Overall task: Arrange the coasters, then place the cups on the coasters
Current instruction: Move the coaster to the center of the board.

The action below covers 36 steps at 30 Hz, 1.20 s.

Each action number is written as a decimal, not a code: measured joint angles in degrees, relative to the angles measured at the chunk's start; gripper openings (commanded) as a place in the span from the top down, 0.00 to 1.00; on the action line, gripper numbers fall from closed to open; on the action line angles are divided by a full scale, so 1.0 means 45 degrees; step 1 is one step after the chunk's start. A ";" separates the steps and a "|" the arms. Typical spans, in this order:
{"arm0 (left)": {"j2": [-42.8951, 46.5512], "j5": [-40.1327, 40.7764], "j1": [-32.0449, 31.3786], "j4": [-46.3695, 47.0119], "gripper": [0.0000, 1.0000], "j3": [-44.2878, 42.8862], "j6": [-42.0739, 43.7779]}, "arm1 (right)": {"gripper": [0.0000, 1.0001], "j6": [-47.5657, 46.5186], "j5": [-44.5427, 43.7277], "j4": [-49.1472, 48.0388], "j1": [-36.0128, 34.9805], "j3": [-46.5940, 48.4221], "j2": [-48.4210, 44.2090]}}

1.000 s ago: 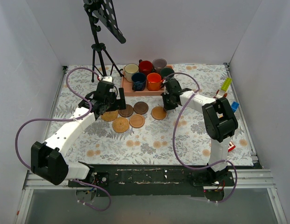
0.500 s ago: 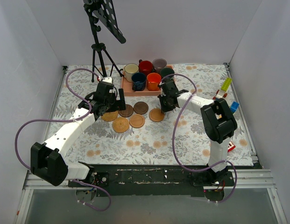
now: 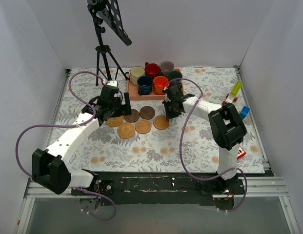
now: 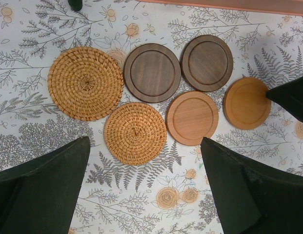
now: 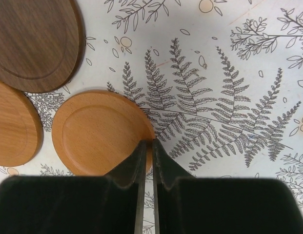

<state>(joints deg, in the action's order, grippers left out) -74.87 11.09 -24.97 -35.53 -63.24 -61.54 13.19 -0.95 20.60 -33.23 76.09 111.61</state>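
Nearly closed, right claw (image 5: 147,143) touches tan coaster (image 5: 97,129).

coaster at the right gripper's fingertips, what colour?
Plain orange-tan wood coaster, smooth, no weave. Clearest in the right wrist view.

Plain white walls (image 3: 190,29) around a fern-and-flower patterned tablecloth (image 3: 156,146)

We look straight down on a white surface (image 5: 229,73) printed with ferns. The right end effector (image 5: 147,144) has its two dark fingers almost together, a thin slit between them, tips at the right rim of a tan wooden coaster (image 5: 97,131). A second tan coaster (image 5: 12,126) lies just left, and a dark brown coaster (image 5: 36,41) above.
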 measured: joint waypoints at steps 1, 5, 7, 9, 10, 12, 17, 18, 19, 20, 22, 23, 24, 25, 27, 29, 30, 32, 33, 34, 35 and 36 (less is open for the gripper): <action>0.0000 0.0000 0.0000 0.0000 0.02 0.0000 0.0000 | 0.87 0.0068 0.0044 0.0097 -0.0015 0.0058 0.0024; 0.0000 0.0000 0.0000 0.0000 0.02 0.0000 0.0005 | 0.87 0.0393 0.0083 0.0437 -0.0058 0.0335 0.0170; 0.0000 0.0000 0.0000 0.0000 0.02 0.0000 0.0000 | 0.87 0.0495 0.0107 0.0578 -0.0063 0.0481 0.0257; 0.0000 0.0000 0.0000 0.0000 0.02 0.0000 0.0000 | 0.87 0.0636 0.0112 0.0704 -0.0063 0.0588 0.0306; 0.0000 0.0000 0.0000 0.0000 0.02 0.0000 0.0000 | 0.87 0.0695 0.0112 0.0733 -0.0063 0.0607 0.0325; 0.0000 0.0000 0.0000 0.0000 0.02 0.0000 0.0000 | 0.87 0.0758 0.0117 0.0772 -0.0063 0.0656 0.0355; 0.0000 0.0000 0.0000 0.0000 0.02 0.0000 0.0000 | 0.87 0.0865 0.0126 0.0855 -0.0063 0.0743 0.0403; 0.0000 0.0000 0.0000 0.0000 0.02 0.0000 0.0000 | 0.87 0.0913 0.0146 0.0869 -0.0063 0.0763 0.0423; 0.0000 -0.0005 0.0000 0.0000 0.02 0.0000 0.0000 | 0.87 0.0981 0.0170 0.0884 -0.0063 0.0792 0.0442; 0.0000 -0.0005 0.0000 0.0000 0.02 0.0000 0.0000 | 0.87 0.1025 0.0170 0.0913 -0.0068 0.0831 0.0466; 0.0000 -0.0005 0.0000 0.0000 0.02 0.0000 0.0000 | 0.87 0.1103 0.0204 0.0947 -0.0087 0.0869 0.0481; 0.0000 -0.0005 0.0000 0.0000 0.02 0.0000 0.0000 | 0.87 0.1132 0.0209 0.0967 -0.0102 0.0894 0.0500; 0.0000 -0.0005 0.0000 0.0000 0.02 0.0000 0.0000 | 0.87 0.1166 0.0209 0.0976 -0.0121 0.0903 0.0510; 0.0000 -0.0005 0.0000 0.0000 0.02 0.0000 0.0000 | 0.87 0.1219 0.0214 0.0981 -0.0141 0.0908 0.0520; 0.0000 -0.0005 0.0000 0.0000 0.02 0.0000 0.0000 | 0.87 0.1316 0.0209 0.1020 -0.0160 0.0952 0.0534; 0.0000 -0.0005 0.0000 0.0000 0.02 0.0000 0.0000 | 0.87 0.1384 0.0209 0.1059 -0.0170 0.0996 0.0568; 0.0000 -0.0005 0.0000 0.0000 0.02 0.0000 0.0000 | 0.87 0.1418 0.0209 0.1083 -0.0175 0.1015 0.0578; 0.0000 -0.0005 0.0000 0.0000 0.02 0.0000 0.0000 | 0.87 0.1462 0.0209 0.1122 -0.0194 0.1093 0.0631; 0.0000 -0.0005 0.0000 0.0000 0.02 0.0000 0.0000 | 0.87 0.1472 0.0204 0.1151 -0.0204 0.1122 0.0641; 0.0000 -0.0005 0.0000 0.0000 0.02 0.0000 0.0000 | 0.87 0.1486 0.0209 0.1166 -0.0214 0.1166 0.0670; 0.0000 0.0000 0.0000 0.0000 0.02 0.0000 0.0000 | 0.87 0.1506 0.0194 0.1224 -0.0228 0.1224 0.0704; 0.0000 -0.0005 0.0000 0.0000 0.02 0.0000 0.0000 | 0.87 0.1525 0.0204 0.1234 -0.0228 0.1248 0.0724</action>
<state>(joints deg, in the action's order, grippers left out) -74.87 11.07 -24.97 -35.53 -63.24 -61.54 20.05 -0.03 26.15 -34.26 81.71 114.87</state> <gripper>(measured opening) 0.981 0.130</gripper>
